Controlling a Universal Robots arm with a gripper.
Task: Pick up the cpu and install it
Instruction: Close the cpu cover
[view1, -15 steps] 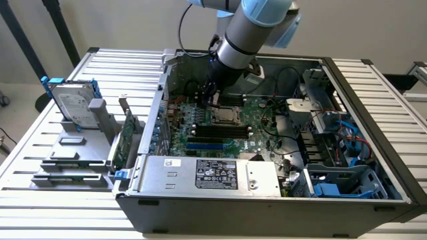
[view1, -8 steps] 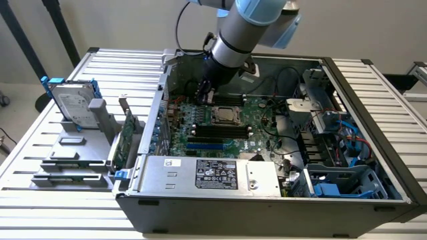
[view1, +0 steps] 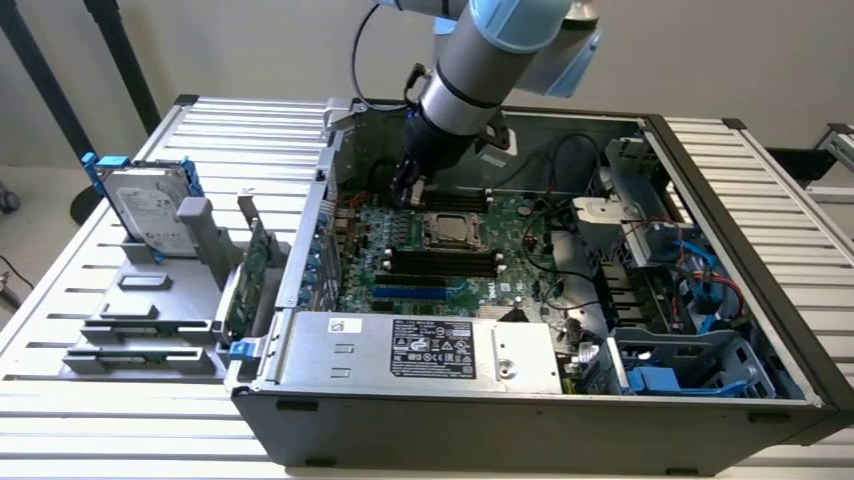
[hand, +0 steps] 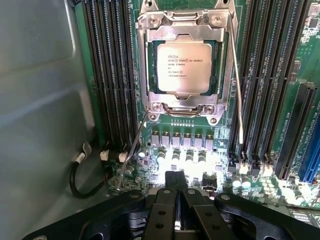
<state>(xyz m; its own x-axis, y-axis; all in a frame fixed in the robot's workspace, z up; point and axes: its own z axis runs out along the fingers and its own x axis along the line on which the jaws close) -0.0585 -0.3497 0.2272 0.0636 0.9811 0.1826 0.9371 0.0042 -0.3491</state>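
My jaws are pressed together, and I see nothing gripped between them. The cpu (hand: 184, 67) sits in its socket frame (hand: 220, 22) ahead of the jaws, untouched.

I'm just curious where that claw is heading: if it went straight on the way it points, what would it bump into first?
Probably the row of small components on the motherboard, beside the socket holding the cpu. The shut gripper points there, though depth is unclear.

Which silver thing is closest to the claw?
The small square cpu on the green board, close by the claw. The big silver hard drive stands outside the case.
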